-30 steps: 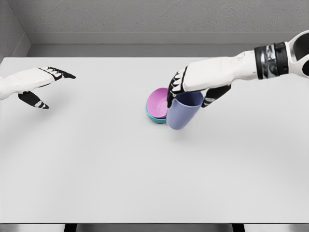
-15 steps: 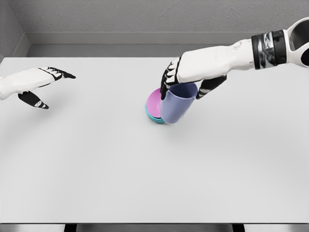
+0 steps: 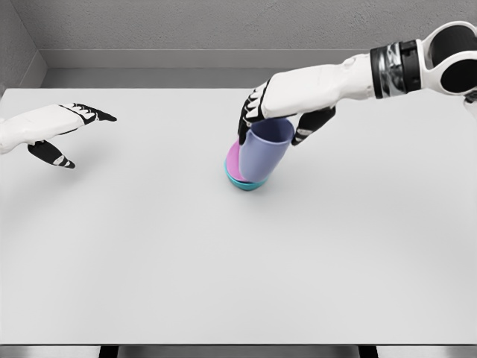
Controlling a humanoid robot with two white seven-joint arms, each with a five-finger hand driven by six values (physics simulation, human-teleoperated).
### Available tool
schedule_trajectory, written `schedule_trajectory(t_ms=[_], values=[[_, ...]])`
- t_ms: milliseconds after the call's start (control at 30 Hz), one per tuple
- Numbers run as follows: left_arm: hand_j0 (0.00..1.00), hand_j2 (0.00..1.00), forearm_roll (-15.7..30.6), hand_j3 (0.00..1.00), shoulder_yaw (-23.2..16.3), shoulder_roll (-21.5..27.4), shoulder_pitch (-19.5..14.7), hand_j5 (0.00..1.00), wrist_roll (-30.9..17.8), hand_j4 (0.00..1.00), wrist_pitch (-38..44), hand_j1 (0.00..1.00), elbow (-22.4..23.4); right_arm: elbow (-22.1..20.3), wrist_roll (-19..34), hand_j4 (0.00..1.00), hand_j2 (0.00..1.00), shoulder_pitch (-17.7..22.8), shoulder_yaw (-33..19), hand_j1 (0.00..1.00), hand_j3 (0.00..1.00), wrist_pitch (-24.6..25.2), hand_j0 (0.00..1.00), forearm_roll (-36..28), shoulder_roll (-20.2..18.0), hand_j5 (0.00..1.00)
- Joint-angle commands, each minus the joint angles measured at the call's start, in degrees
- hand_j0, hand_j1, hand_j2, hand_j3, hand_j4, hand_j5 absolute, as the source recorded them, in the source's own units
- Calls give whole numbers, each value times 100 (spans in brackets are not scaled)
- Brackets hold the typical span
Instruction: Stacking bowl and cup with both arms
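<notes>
Simulated test bench, not a lived-in room. Flat rendered surfaces, soft uniform light. 1 plain white table (image 3: 223,261) fills most of the view, with dark legs just showing at the bottom edge. Behind it a bare grey textured wall (image 3: 223,22) and a grey ledge (image 3: 186,60) along its base. No markings, fittings or clutter to suggest a home or shop.
</notes>
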Motion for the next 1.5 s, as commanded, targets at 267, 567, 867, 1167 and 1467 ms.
schedule_trajectory(t_ms=[267,567,867,1167,1467], values=[[100,100,35,100,3,-2,0,100,3,100,15,100,-1,407,11,71,71,-62,11,71,71,17,71,-40,316,71],[100,100,35,100,3,6,0,100,3,100,15,100,-1,820,37,71,71,-141,117,71,71,17,71,-31,633,71],[100,100,26,100,3,6,0,100,3,100,15,100,8,1048,46,71,71,-141,160,71,71,17,71,-23,712,71],[100,100,26,100,3,6,0,100,3,100,15,100,8,1242,37,71,71,-141,231,71,71,17,71,-23,765,71],[100,100,26,100,3,6,0,100,3,100,15,100,8,1338,28,71,71,-141,284,71,71,17,71,-23,861,71]])
